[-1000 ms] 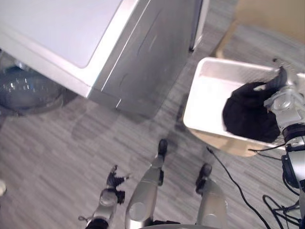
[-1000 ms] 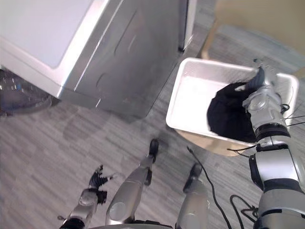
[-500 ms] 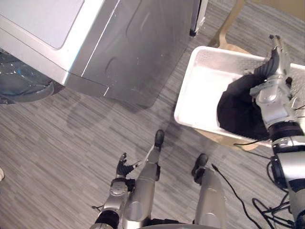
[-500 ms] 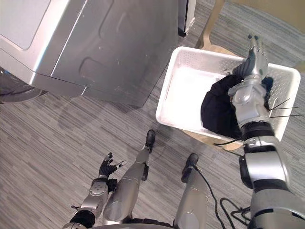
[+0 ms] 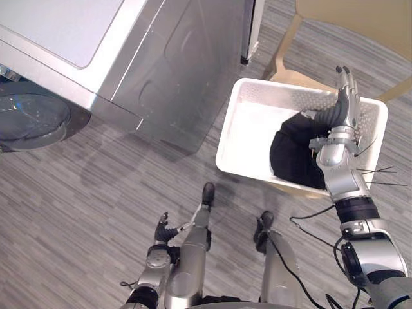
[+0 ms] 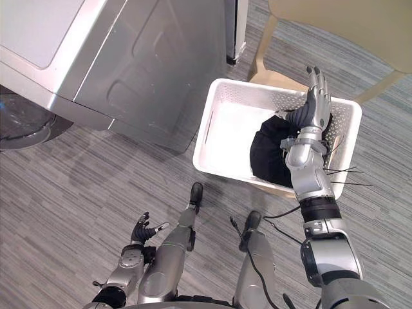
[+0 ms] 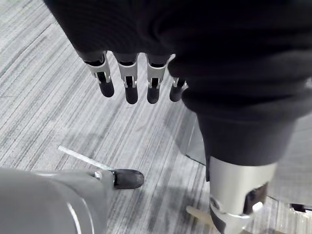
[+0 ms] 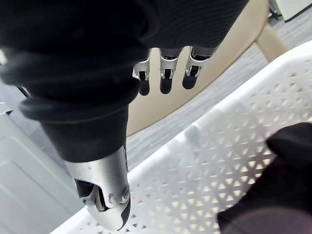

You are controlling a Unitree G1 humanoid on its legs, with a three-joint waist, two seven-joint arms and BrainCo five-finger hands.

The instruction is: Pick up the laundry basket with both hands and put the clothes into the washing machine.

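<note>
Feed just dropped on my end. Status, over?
Both open: right hand above far rim of basket, left hand low over floor. Black clothes in basket, not yet gripped. Washing machine to its left, chair behind.

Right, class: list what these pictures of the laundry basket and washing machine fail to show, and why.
1. Washing machine door: cut off at the left eye view's left edge; open or shut unclear.
2. Dark clothes: partly behind the right hand; number of garments unclear.
3. Chair: cut by the top edge, seat mostly under the laundry basket.
</note>
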